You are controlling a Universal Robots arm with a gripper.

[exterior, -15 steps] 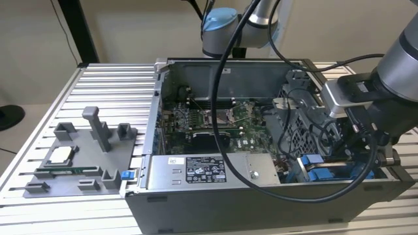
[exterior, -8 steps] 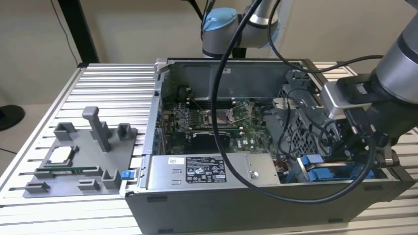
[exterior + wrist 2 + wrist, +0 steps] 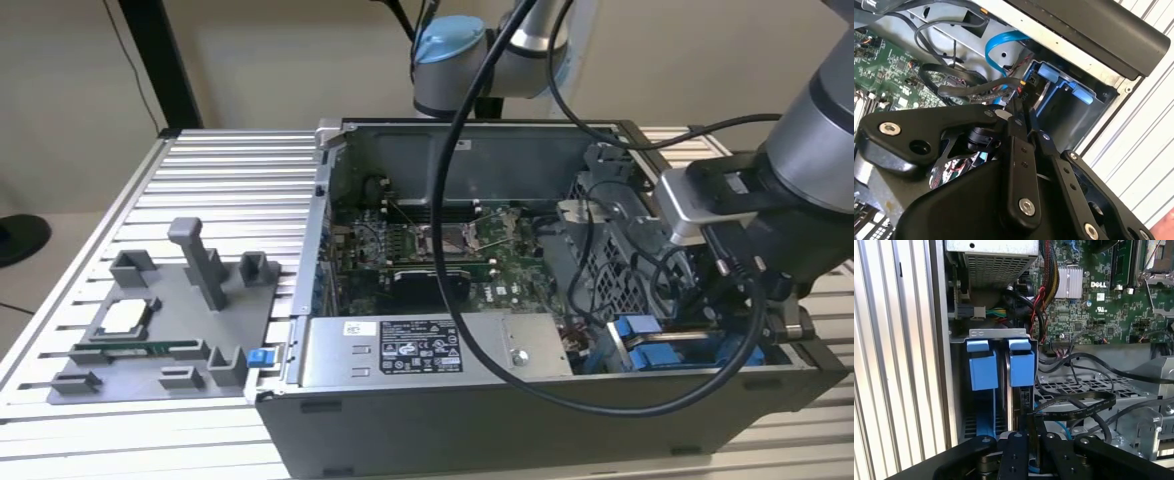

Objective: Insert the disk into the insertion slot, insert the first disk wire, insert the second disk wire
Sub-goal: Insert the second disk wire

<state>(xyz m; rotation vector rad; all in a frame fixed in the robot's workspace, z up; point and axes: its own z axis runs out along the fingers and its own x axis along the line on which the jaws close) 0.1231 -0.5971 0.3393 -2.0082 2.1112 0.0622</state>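
Disk (image 3: 1015, 390) already sits edge-up in the insertion slot (image 3: 985, 334) at the case corner, blue carrier tabs showing, so work is on the wire steps; gripper (image 3: 1023, 107) has fingers pressed together, pinching a flat black wire connector (image 3: 1028, 402) right at the disk's end. Judged next need: square the plug to the disk port and press straight in, little room for tilt; loose black cables (image 3: 1079, 407), a blue data cable (image 3: 999, 45) and the power-supply box (image 3: 434, 345) crowd the approach.

Arm (image 3: 801, 190) reaches into open computer case (image 3: 534, 400) near blue carriers (image 3: 654, 345).
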